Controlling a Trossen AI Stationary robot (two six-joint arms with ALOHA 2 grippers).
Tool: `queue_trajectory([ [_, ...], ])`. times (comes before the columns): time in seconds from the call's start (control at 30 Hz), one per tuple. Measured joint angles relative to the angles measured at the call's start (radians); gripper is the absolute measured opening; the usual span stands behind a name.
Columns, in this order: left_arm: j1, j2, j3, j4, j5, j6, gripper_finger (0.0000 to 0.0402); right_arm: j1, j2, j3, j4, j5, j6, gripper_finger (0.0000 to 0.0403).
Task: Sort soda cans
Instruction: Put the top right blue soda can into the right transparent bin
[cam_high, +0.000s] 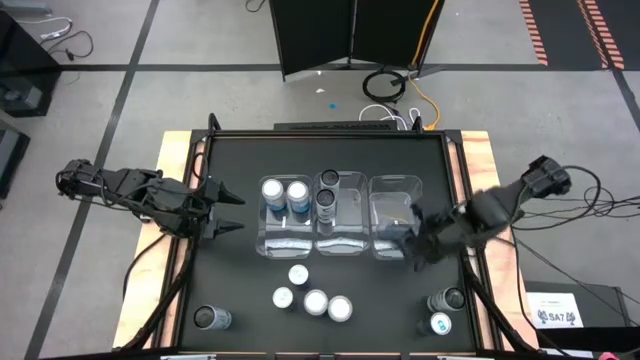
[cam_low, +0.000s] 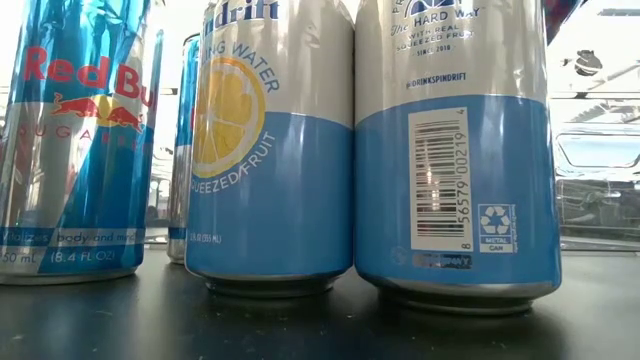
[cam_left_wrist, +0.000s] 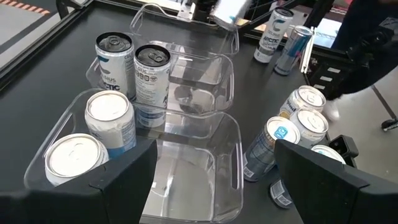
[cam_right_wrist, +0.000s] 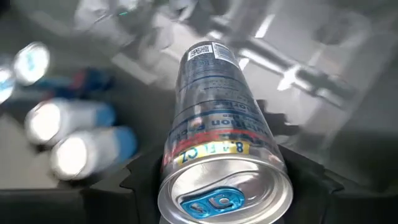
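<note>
Right pincer grips a can (blue tab) above the right bin; left bin holds two.

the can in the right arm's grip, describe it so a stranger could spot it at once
Start at the row of clear bins mid-table and go to its right end. There the right end effector holds a slim silver can with a blue tab, the only can off the table.

held can: slim, silver, blue tab, tilted
front cluster: four upright, white-topped
left bin cans: two upright
</note>
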Motion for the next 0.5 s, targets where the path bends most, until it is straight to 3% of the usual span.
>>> queue_trajectory([
  [0.2, 0.0, 0.0, 0.0, -0.001, 0.0, 0.022, 0.0334, -0.232, -0.011, 0.0, -0.114, -0.097, -0.135, 0.0229],
  [0.5, 0.0, 0.0, 0.0, -0.001, 0.0, 0.097, 0.0334, -0.586, 0.05, 0.0, -0.147, -0.24, -0.427, 0.023],
])
